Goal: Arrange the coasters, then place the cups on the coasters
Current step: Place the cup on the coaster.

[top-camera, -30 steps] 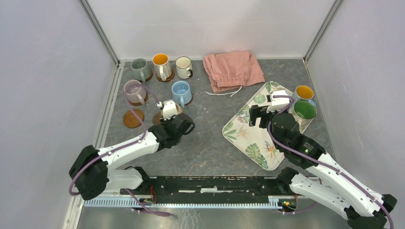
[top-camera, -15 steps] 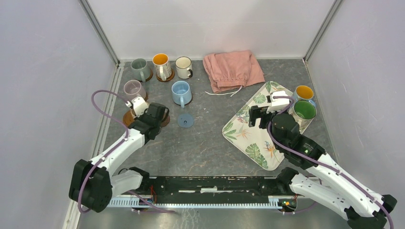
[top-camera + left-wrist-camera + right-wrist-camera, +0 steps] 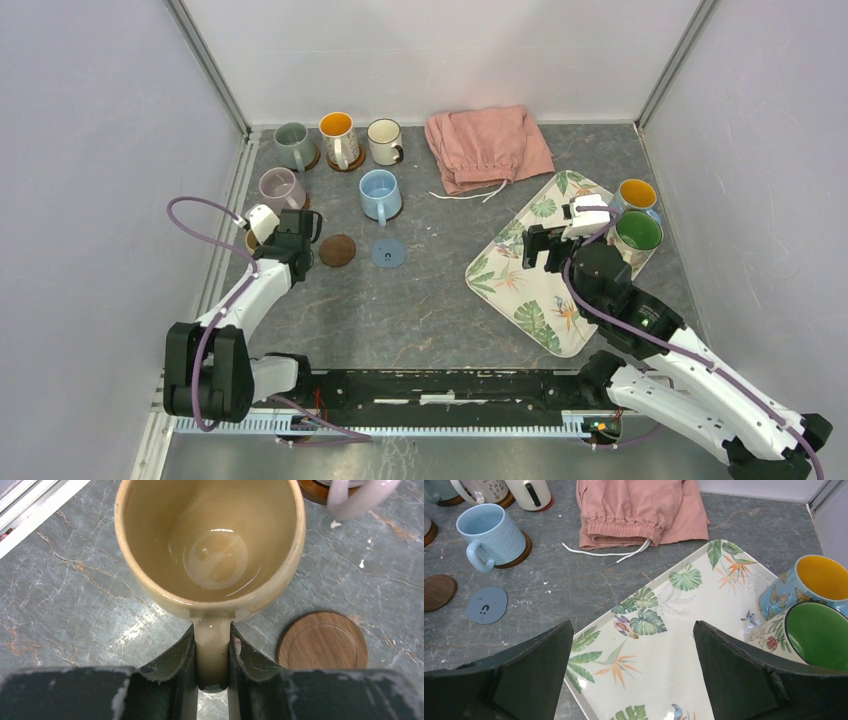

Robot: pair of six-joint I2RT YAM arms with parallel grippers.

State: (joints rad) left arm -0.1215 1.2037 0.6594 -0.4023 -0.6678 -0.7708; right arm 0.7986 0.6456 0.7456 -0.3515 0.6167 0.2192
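Left wrist first: your left hand point(image 3: 211, 647) is clamped on the handle of the beige mug point(image 3: 210, 555), one finger pressed to each side, the mug's open mouth just ahead of the fingers. A bare brown coaster point(image 3: 322, 640) lies on the grey desk point(image 3: 75, 595) just right of the handle, clear of the mug. In the top right corner you catch the handle of the lilac mug point(image 3: 357, 500), which sits on its own coaster. Whether a coaster sits under the beige mug, you can't tell from here.

Right wrist now: your right hand point(image 3: 632, 630) has its fingers spread wide with nothing between them, hanging over the leaf-patterned tray point(image 3: 684, 625). The green-inside mug point(image 3: 819, 632) and the butterfly mug point(image 3: 819, 577) stand at the tray's right edge, beyond the right finger. Off to the left, the light blue mug point(image 3: 491, 530) is on a coaster, with the blue coaster point(image 3: 486, 605) bare in front of it.

Top view: a second ago your left arm was mid-desk, over the brown and blue coasters. It has swung left with the mug, and both are uncovered now. Another coaster that lay bare below the lilac mug is now hidden under the hand. Your right arm has barely shifted.
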